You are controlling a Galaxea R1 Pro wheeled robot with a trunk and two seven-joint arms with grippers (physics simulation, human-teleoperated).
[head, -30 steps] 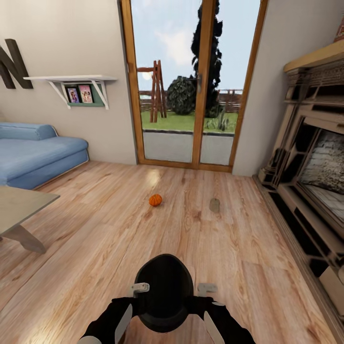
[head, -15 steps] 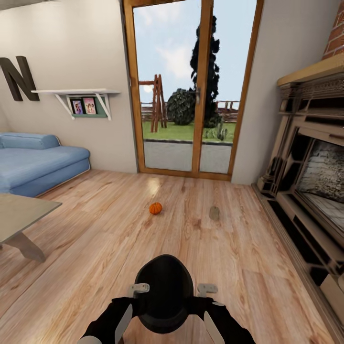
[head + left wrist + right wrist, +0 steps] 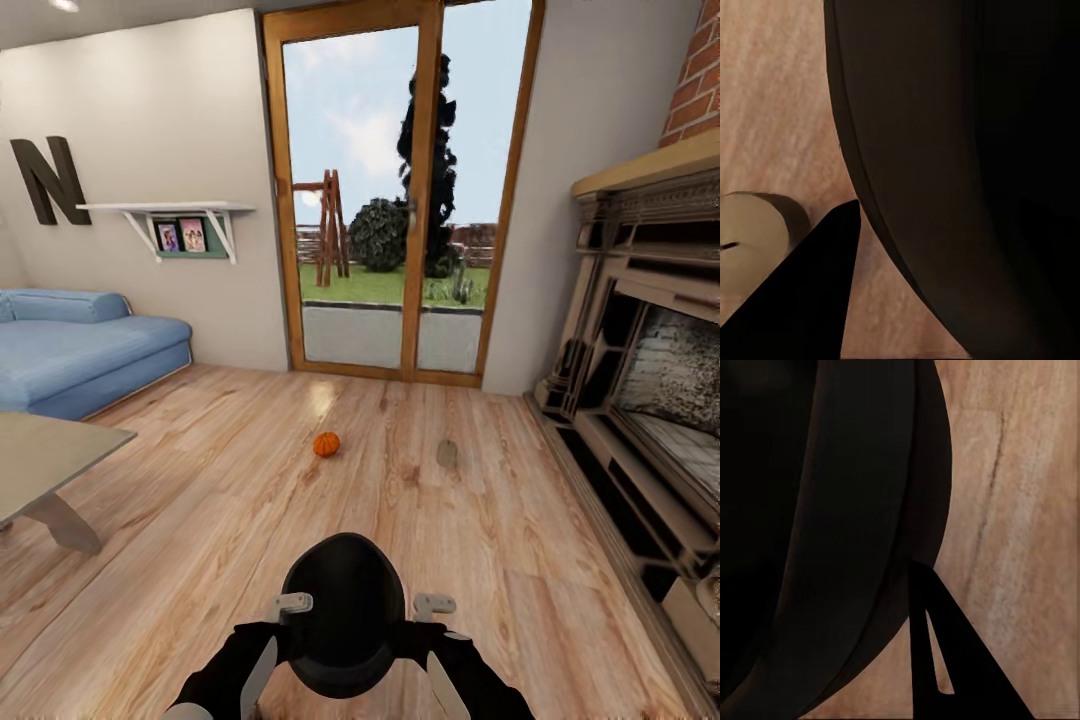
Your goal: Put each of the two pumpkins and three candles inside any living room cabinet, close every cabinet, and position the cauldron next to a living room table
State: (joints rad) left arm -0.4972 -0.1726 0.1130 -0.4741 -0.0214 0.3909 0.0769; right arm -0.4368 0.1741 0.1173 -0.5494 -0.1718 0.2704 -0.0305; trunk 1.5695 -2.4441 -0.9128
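Glossy plank floor point(image 3: 200, 520) bears a ribbed orange pumpkin point(image 3: 326, 444); either gripper's state can't be told.

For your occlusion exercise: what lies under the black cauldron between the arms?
Wood floor shows around the cauldron, and the left wrist view catches a pale candle on the floor beside it. The floor directly beneath is covered by the cauldron.

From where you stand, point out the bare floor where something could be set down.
Widest bare stretch: the wood floor between the table on the left and the pumpkin. Another strip runs from the candle toward the fireplace surround. Crowded spots: right around the pumpkin and candle, and close in front, where the black cauldron sits between the arms.
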